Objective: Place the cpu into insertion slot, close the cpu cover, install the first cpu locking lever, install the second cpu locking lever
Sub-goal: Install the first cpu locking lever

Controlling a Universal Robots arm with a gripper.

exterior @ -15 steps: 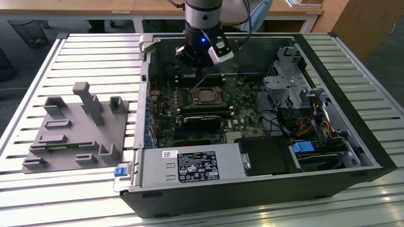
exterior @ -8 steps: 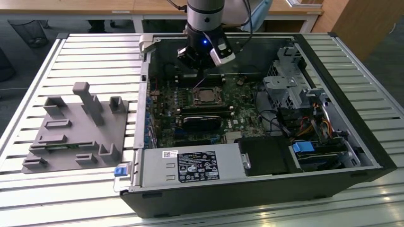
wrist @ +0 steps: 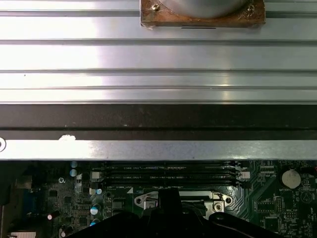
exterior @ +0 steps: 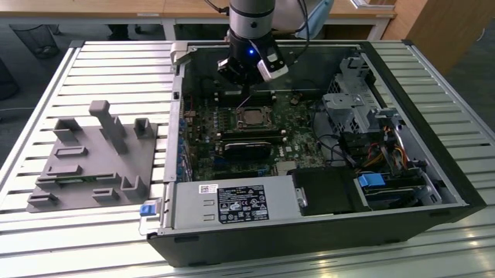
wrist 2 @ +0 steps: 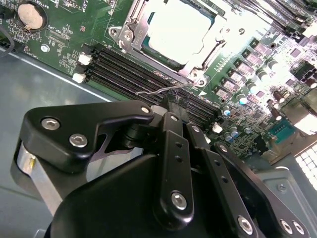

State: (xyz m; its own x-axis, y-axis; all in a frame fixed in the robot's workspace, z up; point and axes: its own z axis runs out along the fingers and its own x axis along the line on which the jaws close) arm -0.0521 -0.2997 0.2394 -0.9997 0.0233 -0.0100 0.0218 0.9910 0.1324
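One thin locking lever [wrist 2: 163, 89] pinched in your gripper [wrist 2: 171, 101], at 6 o'clock of the cpu cover [wrist 2: 198, 59] | risk: wire slips free, springs back onto the motherboard [wrist 2: 59, 44].

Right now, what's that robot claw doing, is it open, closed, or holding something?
Gripper: closed, its fingertips pinched on a thin wire locking lever beside the cpu cover.

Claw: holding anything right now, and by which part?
The claw appears closed on a thin wire locking lever near its end, beside the cpu cover; grip not certain.
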